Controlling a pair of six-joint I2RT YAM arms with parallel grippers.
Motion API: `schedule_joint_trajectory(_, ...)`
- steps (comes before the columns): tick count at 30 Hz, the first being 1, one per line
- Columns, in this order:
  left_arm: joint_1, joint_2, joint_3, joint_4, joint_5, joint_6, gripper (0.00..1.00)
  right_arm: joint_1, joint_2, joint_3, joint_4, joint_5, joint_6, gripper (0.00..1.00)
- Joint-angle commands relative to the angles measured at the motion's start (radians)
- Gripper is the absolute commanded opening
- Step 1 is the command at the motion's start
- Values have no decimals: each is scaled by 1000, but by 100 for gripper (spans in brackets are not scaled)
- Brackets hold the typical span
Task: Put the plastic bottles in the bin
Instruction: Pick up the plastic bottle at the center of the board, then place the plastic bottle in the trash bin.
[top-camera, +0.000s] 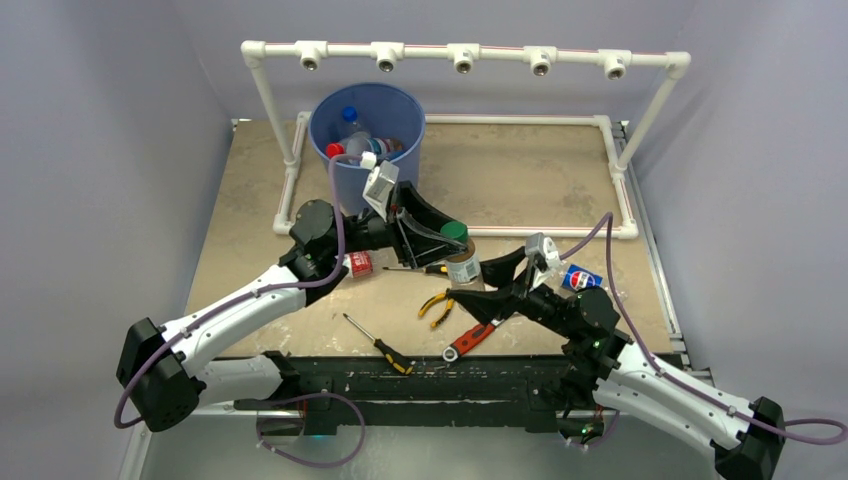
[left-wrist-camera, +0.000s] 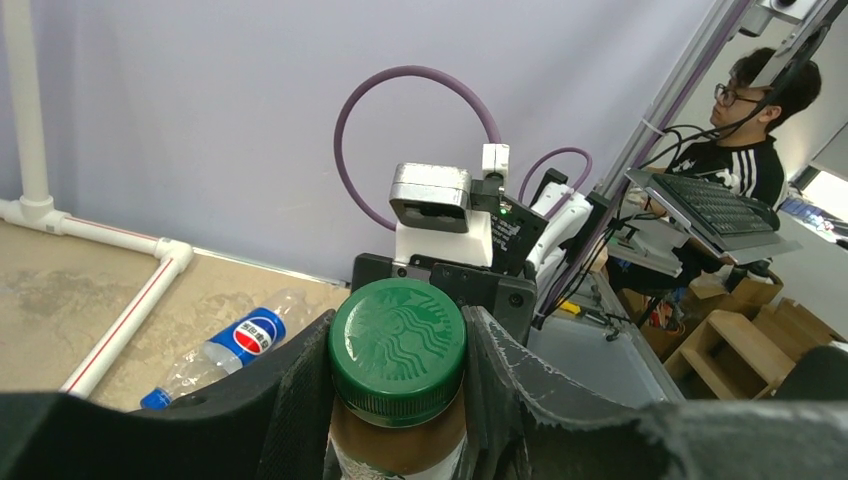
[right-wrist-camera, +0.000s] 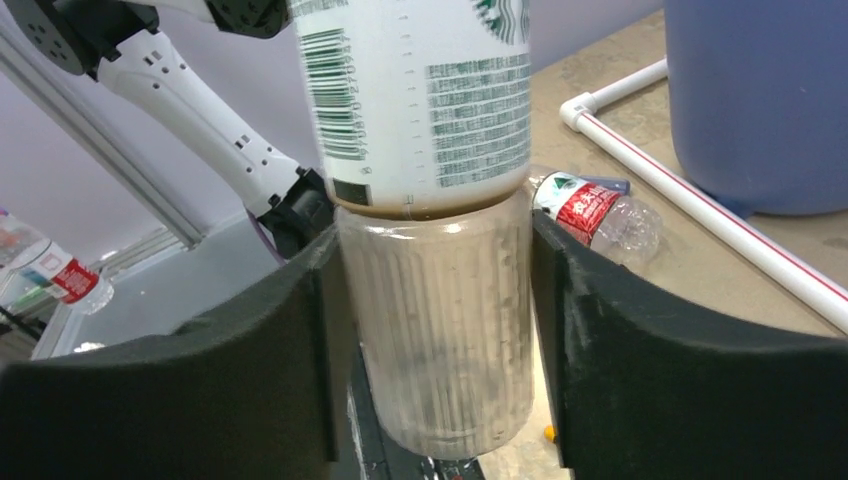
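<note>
Bottle w/ the green cap (top-camera: 462, 264) is the one we have now. It is held up tall, cap on top, high over the middle of the table (top-camera: 530, 190). It is just past the pliers (top-camera: 437, 303), the screwdriver (top-camera: 378, 343) and the red wrench (top-camera: 470, 338), which lie near our side.

Our right gripper (right-wrist-camera: 435, 330) has the low part of it. The black pads sit flat on its clear sides, one each side. So the jaws are part way open w/ the bottle squeezed btw them. The bottom hangs well over the table.

Our left gripper (left-wrist-camera: 398, 375) is at the top end. Its two pads hug the green cap, one each side, and look pressed on it. So those jaws are only cap-wide.

Each end has a gripper on it. We think this is a hand-over: the right jaws need to let go, then the left arm lifts.

Two other bottles lie flat on the table: a red-label one (top-camera: 357, 263) by the left arm, a blue-label one (top-camera: 580, 277) by the right arm.

Far back on the left is the blue bin (top-camera: 405, 110), w/ some bottles (top-camera: 352, 130) in it. It is past the left gripper, so the left arm is nearer to it.
</note>
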Motion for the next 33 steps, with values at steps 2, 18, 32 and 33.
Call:
schedule_joint_trajectory(2,3,-14,-7,56,17,5,0,3,3,25,-23,49,27,82)
schedule_joint_trajectory(18,2,-151,232,-257,-808,519,0,3,-381,126,-399,259,61,99)
schedule_joint_trajectory(32,190,244,296,267,-816,803,0,3,-540,101,-543,466,91,98)
schedule_joint_trajectory(33,199,262,298,269,-814,801,0,3,-539,102,-548,469,92,98)
